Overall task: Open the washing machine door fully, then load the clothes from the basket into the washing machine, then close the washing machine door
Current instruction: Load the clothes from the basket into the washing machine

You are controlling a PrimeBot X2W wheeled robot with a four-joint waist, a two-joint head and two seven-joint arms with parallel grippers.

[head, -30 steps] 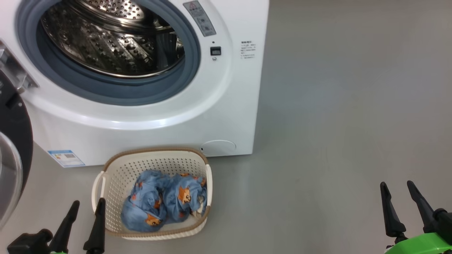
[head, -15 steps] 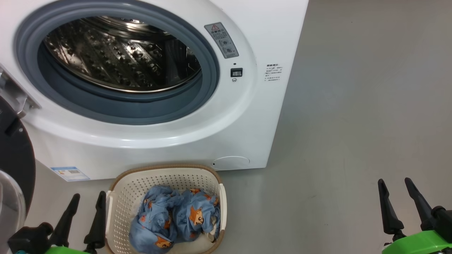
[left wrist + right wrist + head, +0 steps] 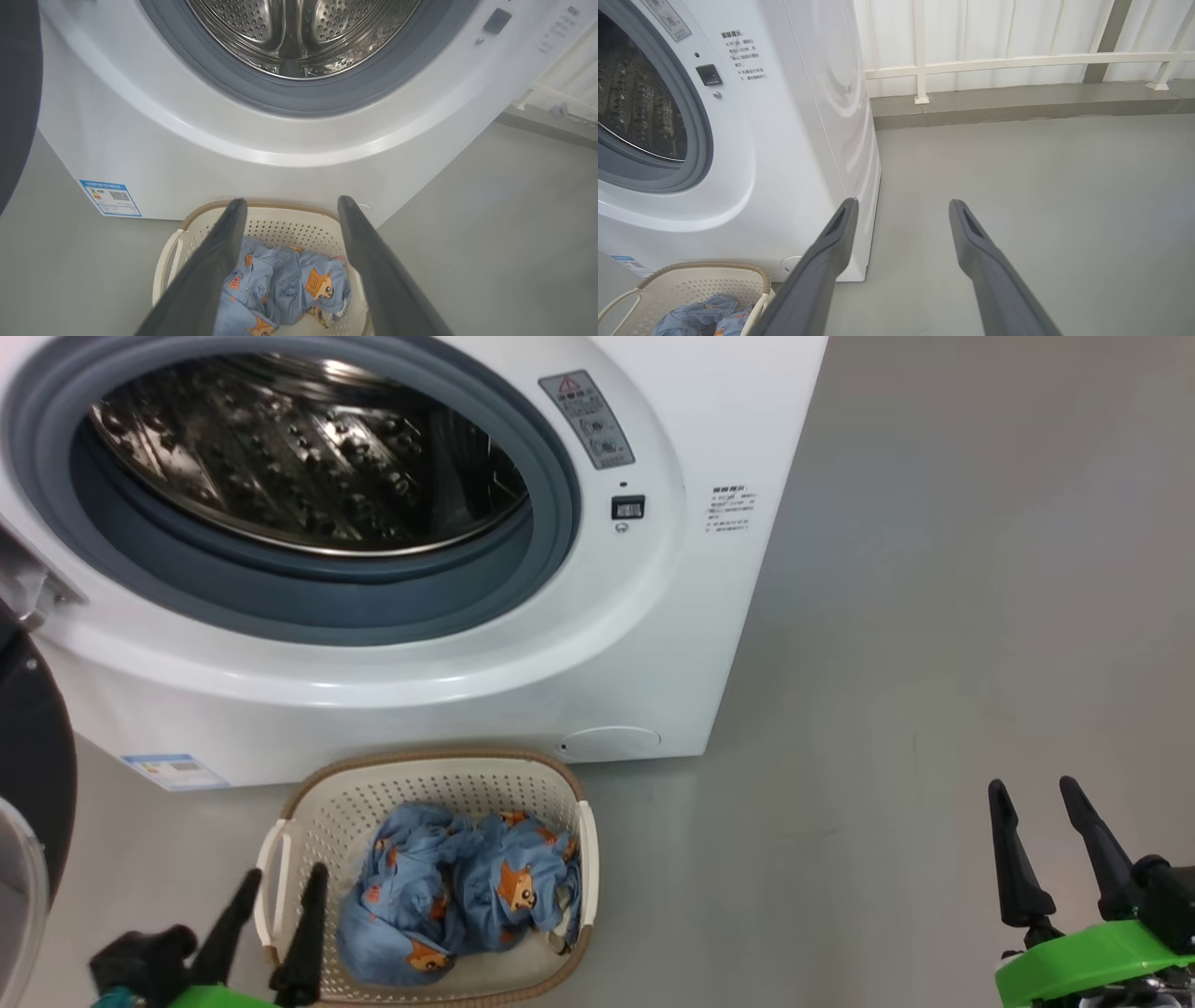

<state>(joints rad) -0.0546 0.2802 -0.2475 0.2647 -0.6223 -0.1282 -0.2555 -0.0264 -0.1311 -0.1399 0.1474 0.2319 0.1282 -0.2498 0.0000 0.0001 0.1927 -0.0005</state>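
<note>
Plainly, the washing machine door [image 3: 33, 756] hangs swung open at the nine o'clock edge of the head view, its black rim and clear glass partly cut off. The washing machine [image 3: 653, 644] fills the view from ten to one o'clock, with the steel drum [image 3: 299, 457] bare inside the grey gasket [image 3: 327, 611]. At six o'clock from the opening, the basket [image 3: 420, 758] stands on the grey floor [image 3: 934, 616], just beside the machine's front. The clothes [image 3: 457, 896] lie bundled inside it.

The left gripper [image 3: 286, 873] shows at seven o'clock, over the basket's nine o'clock rim and handle. Its fingers are spread and hold nothing. In the left wrist view they frame the clothes. The right gripper [image 3: 1032, 784] is at four o'clock over bare floor, well apart from the basket, its fingers likewise spread and empty.
</note>
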